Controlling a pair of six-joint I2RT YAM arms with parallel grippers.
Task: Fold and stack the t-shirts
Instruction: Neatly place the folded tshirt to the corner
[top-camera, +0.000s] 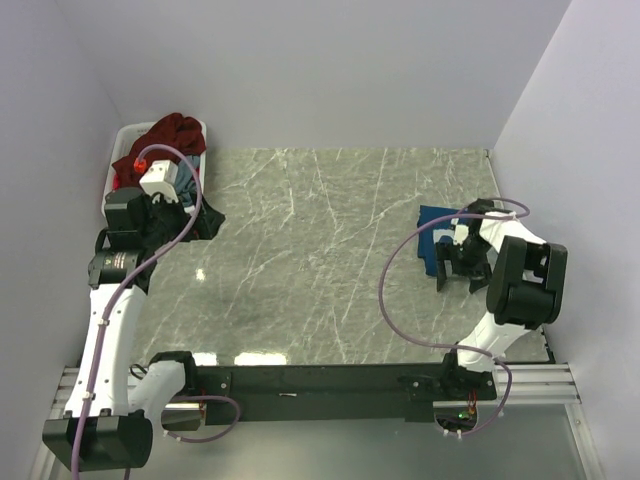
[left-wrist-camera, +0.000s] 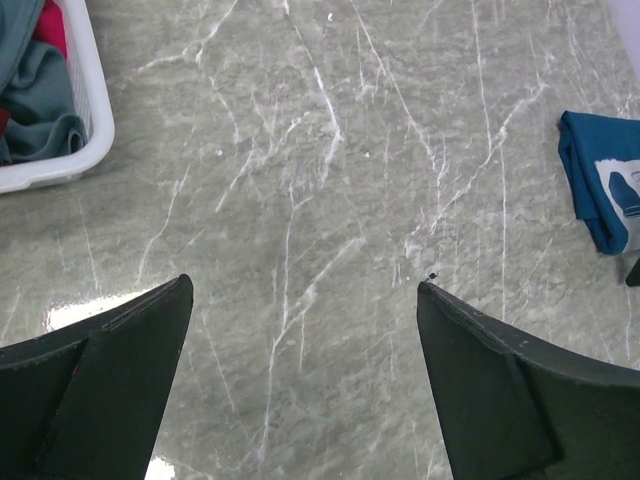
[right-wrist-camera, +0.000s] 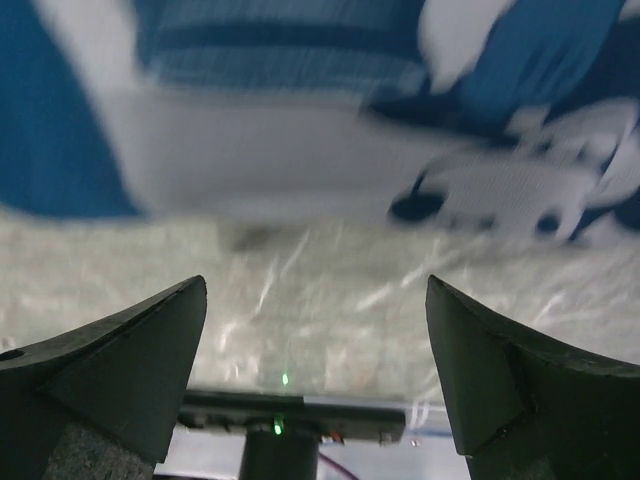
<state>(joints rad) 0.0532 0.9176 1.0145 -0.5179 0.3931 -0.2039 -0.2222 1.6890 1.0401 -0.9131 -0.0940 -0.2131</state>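
A folded deep blue t-shirt with a white print lies on the marble table at the right; it also shows in the left wrist view and, blurred, in the right wrist view. My right gripper hovers open just in front of its near edge, nothing between the fingers. A dark maroon t-shirt is heaped on top of the white basket at the far left, with a grey-blue t-shirt inside it. My left gripper hangs open and empty over bare table beside the basket.
The basket's white rim stands in the far left corner against the wall. White walls close in the table on the left, back and right. The arms' black mounting rail runs along the near edge.
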